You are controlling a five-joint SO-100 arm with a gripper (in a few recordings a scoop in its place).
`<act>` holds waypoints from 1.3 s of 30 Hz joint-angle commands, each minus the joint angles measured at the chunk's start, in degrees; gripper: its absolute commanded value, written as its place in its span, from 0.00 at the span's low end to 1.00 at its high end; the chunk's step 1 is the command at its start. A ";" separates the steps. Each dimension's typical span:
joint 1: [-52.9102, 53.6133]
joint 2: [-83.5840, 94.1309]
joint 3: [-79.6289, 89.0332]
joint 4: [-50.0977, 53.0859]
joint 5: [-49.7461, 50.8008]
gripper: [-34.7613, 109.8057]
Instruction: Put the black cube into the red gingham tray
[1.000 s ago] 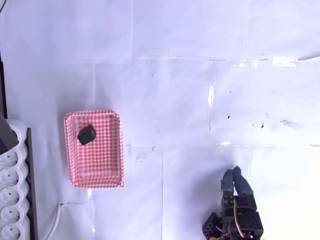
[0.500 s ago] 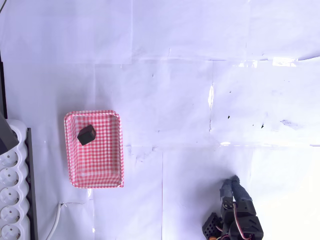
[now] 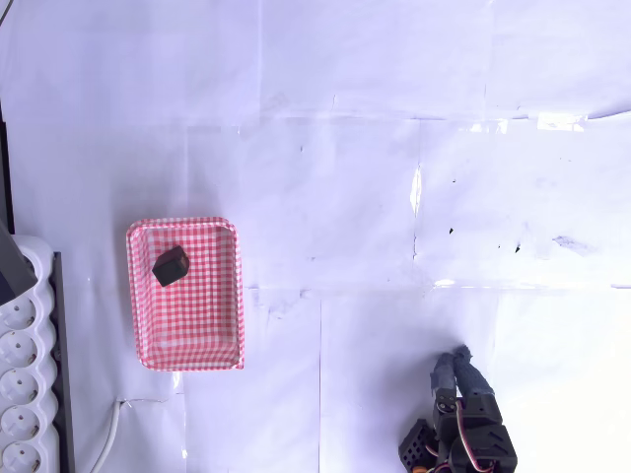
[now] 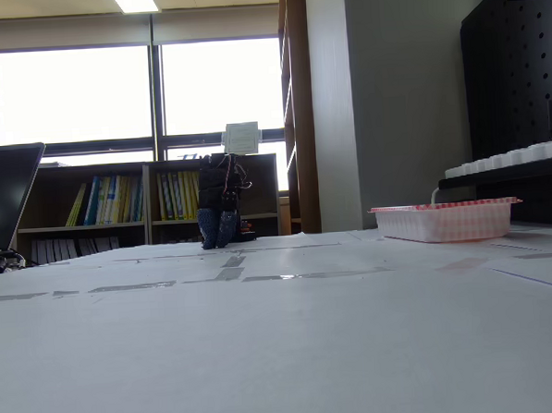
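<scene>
The black cube (image 3: 171, 265) lies inside the red gingham tray (image 3: 217, 325), in the part of it toward the top of the overhead view and turned slightly askew to the rim, so the task looks done. The tray sits near the left edge of the white table (image 3: 345, 148), just beside a white power strip (image 3: 25, 374). The gripper (image 3: 453, 361) sits folded back near the table's bottom edge, well apart from the tray, its fingers drawn together with nothing between them. The cube is probably light and rigid with a matte, non-slippery surface; two opposite flat faces would offer the surest hold.
</scene>
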 commanded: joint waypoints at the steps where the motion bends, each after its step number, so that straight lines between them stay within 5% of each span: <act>1: -0.88 -0.88 0.62 1.58 -0.53 0.24; 39: -0.88 -0.88 0.62 1.85 1.05 0.24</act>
